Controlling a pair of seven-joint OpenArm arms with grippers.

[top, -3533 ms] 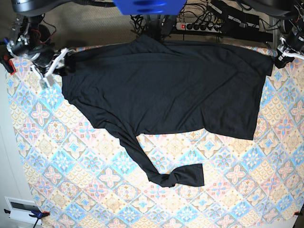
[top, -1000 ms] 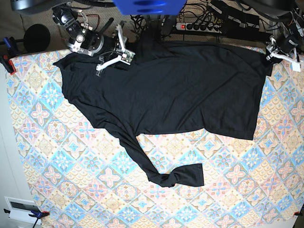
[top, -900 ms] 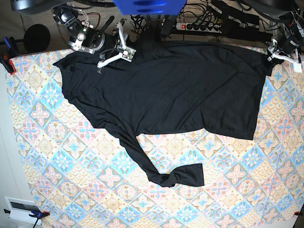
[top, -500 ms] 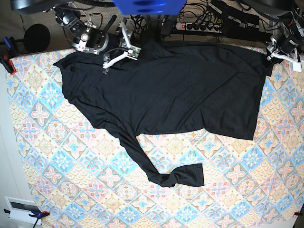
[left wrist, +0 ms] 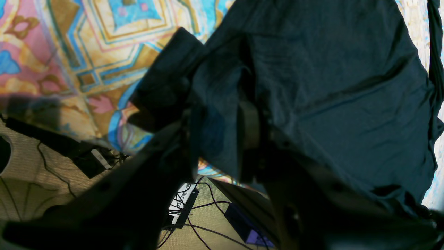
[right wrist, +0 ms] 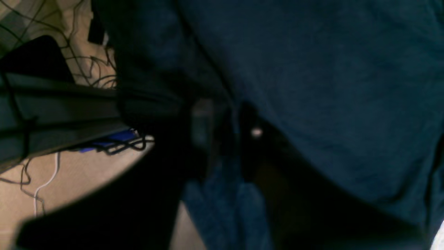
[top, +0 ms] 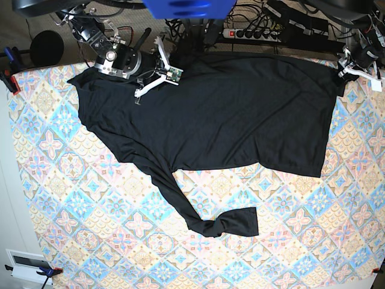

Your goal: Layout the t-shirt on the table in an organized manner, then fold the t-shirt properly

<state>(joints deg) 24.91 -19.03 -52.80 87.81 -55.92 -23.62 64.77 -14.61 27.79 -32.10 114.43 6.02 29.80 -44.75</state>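
Clearly, we risk dragging the t-shirt (top: pixel 210 114) askew (its twisted sleeve (top: pixel 207 217) lies untouched on the worktop (top: pixel 90 229)) because both tools, left tool (left wrist: pixel 222 139) and right tool (right wrist: pixel 222 139), pinch its far edge.

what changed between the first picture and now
The right gripper left the t-shirt's far corner at the table's edge, moved along the far hem toward the middle, and its jaws now pinch cloth there. That corner lies flat. The left gripper keeps its hold on the opposite corner; the twisted sleeve near the front is unchanged.
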